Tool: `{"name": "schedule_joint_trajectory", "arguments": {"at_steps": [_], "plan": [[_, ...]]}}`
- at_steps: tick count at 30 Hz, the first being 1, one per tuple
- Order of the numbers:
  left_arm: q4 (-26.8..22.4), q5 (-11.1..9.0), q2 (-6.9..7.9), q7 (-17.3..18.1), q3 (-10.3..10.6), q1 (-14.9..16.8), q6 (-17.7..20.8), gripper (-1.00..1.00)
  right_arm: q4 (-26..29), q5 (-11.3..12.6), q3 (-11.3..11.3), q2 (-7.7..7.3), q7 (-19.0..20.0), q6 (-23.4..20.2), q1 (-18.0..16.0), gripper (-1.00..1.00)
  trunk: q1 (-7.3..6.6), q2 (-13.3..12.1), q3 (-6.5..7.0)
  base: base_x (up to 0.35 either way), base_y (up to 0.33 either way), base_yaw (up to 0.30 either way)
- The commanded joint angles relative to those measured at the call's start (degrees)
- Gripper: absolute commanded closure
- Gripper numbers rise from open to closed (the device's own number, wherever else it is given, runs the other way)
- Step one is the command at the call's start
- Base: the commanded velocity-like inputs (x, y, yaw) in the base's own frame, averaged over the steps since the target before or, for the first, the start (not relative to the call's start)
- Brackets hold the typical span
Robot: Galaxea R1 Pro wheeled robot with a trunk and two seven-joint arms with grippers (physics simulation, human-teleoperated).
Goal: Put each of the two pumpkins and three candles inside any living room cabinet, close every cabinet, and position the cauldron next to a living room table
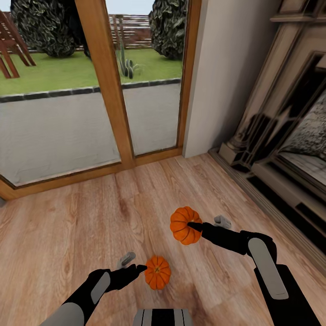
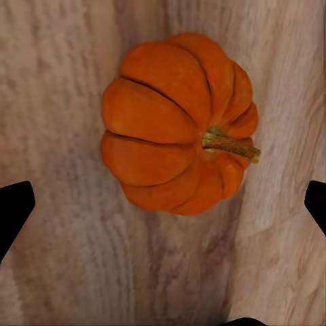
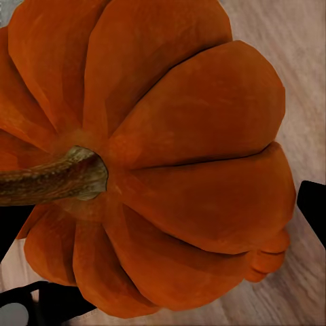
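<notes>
A living-room corner with a pale wood-plank floor [image 1: 81, 226]: tall wood-framed glass doors [image 1: 106, 86] give onto a paved strip and lawn, and a dark stone fireplace surround [image 1: 280, 136] runs along the wall to the right of the doors. Two small orange pumpkins show in the head view, both on the room side of the doors. The nearer pumpkin [image 1: 157, 272] sits just off the tip of the left gripper [image 1: 141, 269], low over the boards. The farther pumpkin [image 1: 184, 225], closer to the doors and toward the fireplace, meets the tip of the right gripper [image 1: 195, 225].

The left wrist view shows the nearer pumpkin [image 2: 178, 122] whole against the floor, upright with its short brown stem on top, and the two dark fingertips [image 2: 13, 210] standing wide apart at the frame's edges, clear of the fruit. Whether it rests on the floor cannot be told.

The right wrist view brings the farther pumpkin [image 3: 149, 156] up close: its ribs fan out from a woody stem [image 3: 54, 176] that points across the frame, though the pumpkin is upright. Black fingertips [image 3: 312, 210] show at either edge, flanking the pumpkin; whether they press it cannot be told.
</notes>
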State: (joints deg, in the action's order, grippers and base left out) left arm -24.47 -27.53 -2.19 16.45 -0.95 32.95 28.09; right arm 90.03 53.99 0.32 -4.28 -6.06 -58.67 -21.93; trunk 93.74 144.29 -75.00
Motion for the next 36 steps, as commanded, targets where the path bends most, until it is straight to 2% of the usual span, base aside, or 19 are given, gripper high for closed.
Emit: {"name": "schedule_joint_trajectory", "arguments": {"at_steps": [1,20,36], "plan": [[-0.1,-0.3,-0.01,0.0,-0.1,0.0,0.4,-1.0,0.1,0.7,0.0,-0.03,-0.7,-0.1,0.0,1.0,0.0,0.0,-0.04,0.065,0.005,0.0],[-0.1,-0.3,0.05,0.0,-0.3,0.0,0.3,-1.0,0.1,0.7,0.0,-0.03,-0.7,-0.1,0.0,1.0,0.0,0.0,-0.04,0.089,0.03,0.0],[-0.1,0.0,-0.22,-0.3,-0.2,0.0,0.2,-1.0,0.2,0.9,-0.6,-0.03,-0.5,-0.3,0.0,1.0,0.41,0.2,-3.59,0.0,0.0,0.0]]}}
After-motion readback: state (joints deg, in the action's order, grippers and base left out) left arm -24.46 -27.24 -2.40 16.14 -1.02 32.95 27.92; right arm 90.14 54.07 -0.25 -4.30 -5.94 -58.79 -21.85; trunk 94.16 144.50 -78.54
